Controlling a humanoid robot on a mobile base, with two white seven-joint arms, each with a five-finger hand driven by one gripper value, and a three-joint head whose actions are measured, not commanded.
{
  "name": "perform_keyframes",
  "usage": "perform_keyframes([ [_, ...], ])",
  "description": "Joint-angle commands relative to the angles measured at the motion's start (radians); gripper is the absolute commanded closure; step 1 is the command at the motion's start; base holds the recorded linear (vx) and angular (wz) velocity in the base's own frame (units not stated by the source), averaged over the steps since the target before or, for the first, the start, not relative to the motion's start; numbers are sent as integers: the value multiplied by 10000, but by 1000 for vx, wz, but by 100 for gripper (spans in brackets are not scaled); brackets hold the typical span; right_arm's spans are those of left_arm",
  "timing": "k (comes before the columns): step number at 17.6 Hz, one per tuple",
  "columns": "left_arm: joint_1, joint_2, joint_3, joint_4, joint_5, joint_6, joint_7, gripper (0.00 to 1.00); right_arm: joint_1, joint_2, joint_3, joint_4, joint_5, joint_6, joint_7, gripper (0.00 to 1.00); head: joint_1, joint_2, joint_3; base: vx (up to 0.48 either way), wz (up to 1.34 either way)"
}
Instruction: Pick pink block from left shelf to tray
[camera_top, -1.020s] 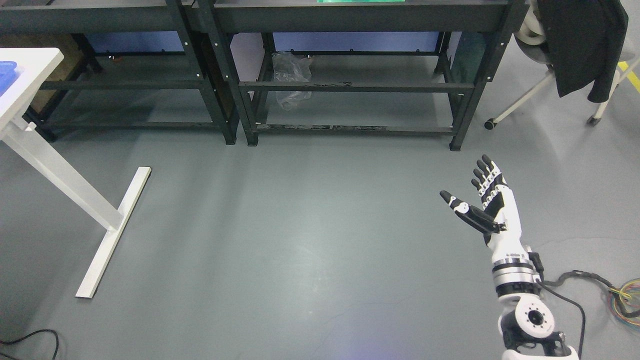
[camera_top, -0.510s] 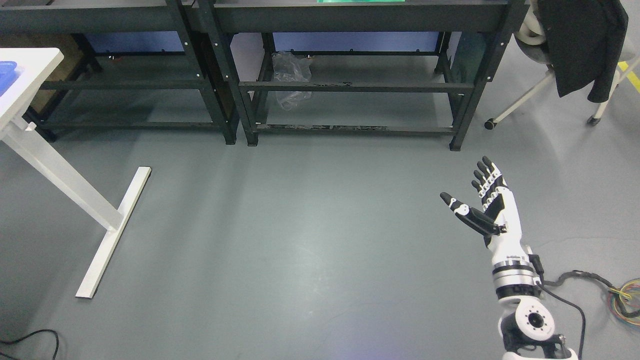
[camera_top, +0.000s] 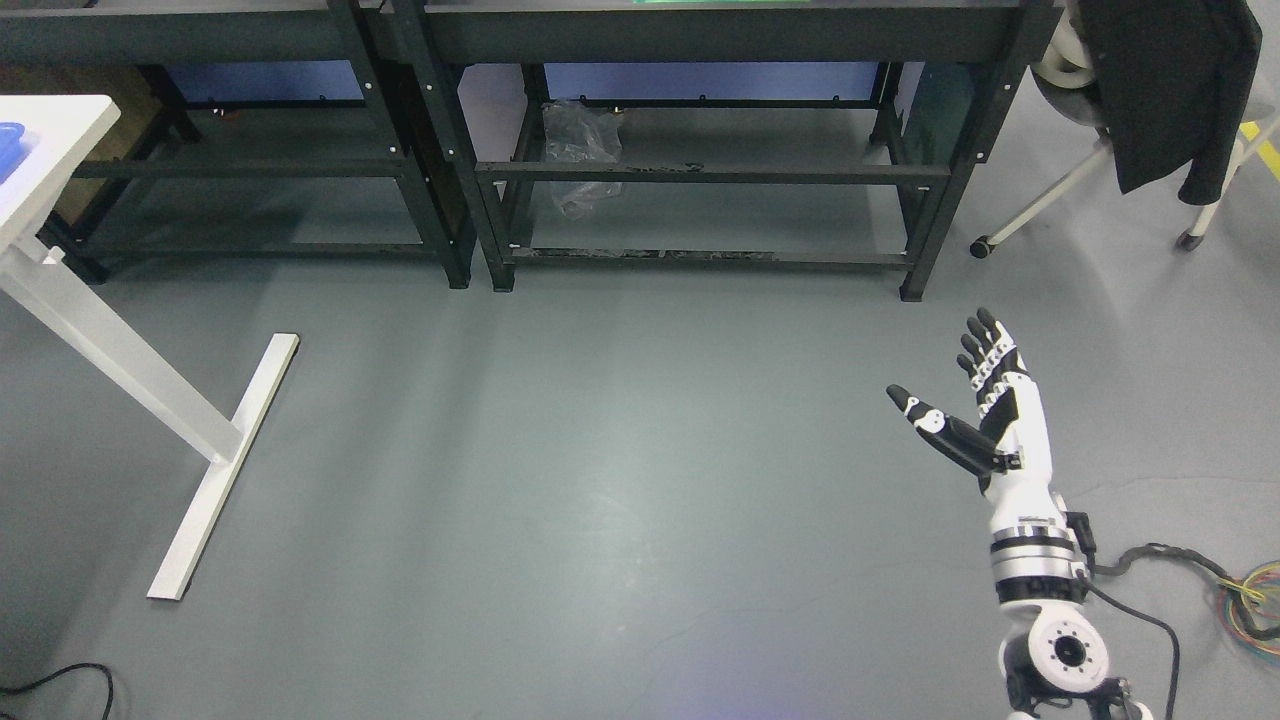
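My right hand (camera_top: 950, 385) is raised over the grey floor at the lower right, its fingers (camera_top: 985, 350) straight and its thumb spread, holding nothing. No pink block shows in this view. A sliver of a blue tray (camera_top: 10, 140) lies on the white table (camera_top: 50, 150) at the far left edge. Two dark metal shelf units stand across the back, the left shelf (camera_top: 230, 170) and the right shelf (camera_top: 710, 170), with only their lower levels visible. The left arm is out of view.
A crumpled clear plastic bag (camera_top: 582, 160) lies in the right shelf. The table's white foot (camera_top: 225, 465) stretches over the floor at left. A chair with a black jacket (camera_top: 1165, 90) stands at the upper right. Cables (camera_top: 1200, 575) lie at the lower right.
The whole picture has shifted slightly, so the camera moved. My right hand has stayed spread and drifted a little up and to the right.
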Motion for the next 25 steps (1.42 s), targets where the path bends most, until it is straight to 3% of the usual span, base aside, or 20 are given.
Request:
perform_keyframes([
  [1,-292,175,0,-175,0,-4,7,0,61,-175,46,-209,6331,148,-1457,6,0,0,0,60,0],
  [3,-292,175,0,-175,0,-4,7,0,77,-458,31,-241,8058,150,-1459,6,0,0,0,95,0],
  [5,-292,175,0,-175,0,-4,7,0,46,-1010,-30,-241,8157,119,-1261,3,0,0,0,147,-59],
  [8,-292,175,0,-175,0,-4,7,0,122,-952,-46,-241,7347,-781,-1137,1,0,0,0,172,-98],
  [10,-292,175,0,-175,0,-4,7,0,77,-920,-31,-241,7480,-680,-1122,1,0,0,0,194,-124],
  [14,-292,175,0,-175,0,-4,7,0,0,-829,152,-241,11155,9,-1122,2,0,0,0,172,-42],
  [17,-292,175,0,-175,0,-4,7,0,30,-828,1208,-241,12448,165,-1244,1,0,0,0,149,184],
  [25,-292,175,0,-175,0,-4,7,0,-31,-446,1335,-256,12666,180,-1901,1,0,0,0,182,119],
])
